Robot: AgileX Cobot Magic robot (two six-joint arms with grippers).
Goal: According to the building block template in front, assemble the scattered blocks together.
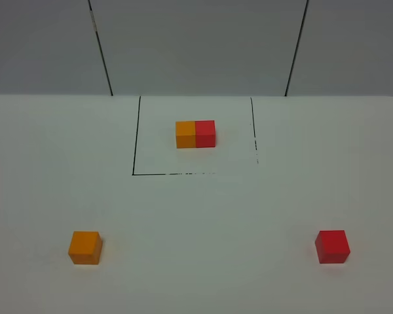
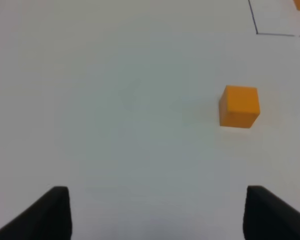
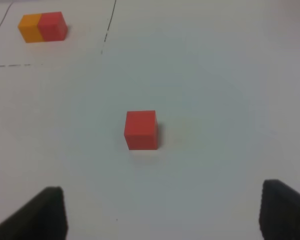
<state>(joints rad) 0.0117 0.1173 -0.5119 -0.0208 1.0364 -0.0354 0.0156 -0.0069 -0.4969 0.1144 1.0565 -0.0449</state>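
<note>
The template point(image 1: 196, 133) is an orange cube and a red cube set flush, inside a black-outlined square at the back middle; it also shows in the right wrist view point(image 3: 42, 26). A loose orange cube point(image 1: 85, 247) sits at the front left and shows in the left wrist view point(image 2: 239, 106). A loose red cube point(image 1: 333, 246) sits at the front right and shows in the right wrist view point(image 3: 141, 129). My left gripper point(image 2: 157, 212) is open and empty, short of the orange cube. My right gripper point(image 3: 160, 215) is open and empty, short of the red cube. Neither arm shows in the exterior view.
A black outline point(image 1: 133, 157) marks the square around the template on the white table. Grey wall panels point(image 1: 196, 46) stand behind the table's far edge.
</note>
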